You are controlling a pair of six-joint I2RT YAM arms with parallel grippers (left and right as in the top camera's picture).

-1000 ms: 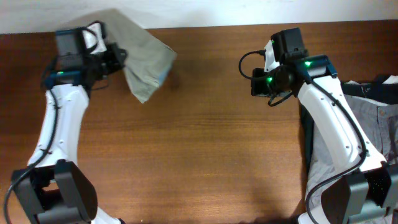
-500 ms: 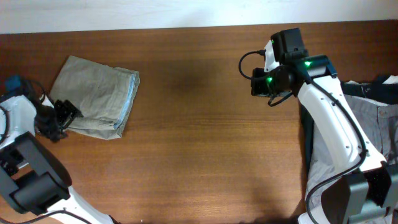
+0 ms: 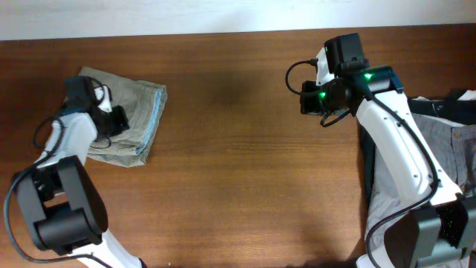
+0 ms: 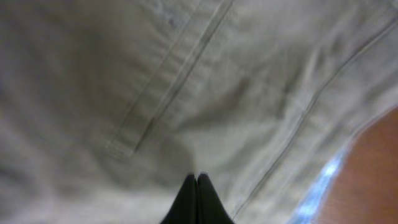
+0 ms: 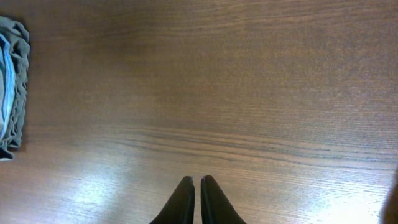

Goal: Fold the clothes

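Your left arm has swung in from the left edge of the overhead frame, and its left claw (image 3: 114,121) now sits over the folded shorts (image 3: 141,112), where half a second ago it was off their lower left corner. The shorts have kept their place in the upper left of the frame, flat on the table (image 3: 238,171), with a strip of light-blue lining along their right edge. Your right arm has not shifted: the right claw (image 3: 306,99) hangs over bare wood in the upper right. At the right edge, beneath that arm, lie grey trousers (image 3: 450,149) with a black garment (image 3: 465,97) just above them.

From the left wrist, pale khaki cloth (image 4: 186,81) fills almost the whole frame, blurred, with a stitched seam running diagonally. You see the left claw (image 4: 197,182) clenched, tips pressed together at the bottom centre. Blue lining and a sliver of wood show at the lower right.

From the right wrist, the right claw (image 5: 197,182) is clenched on nothing, tips nearly meeting above the wood. The shorts (image 5: 12,87) peek in at the left edge.
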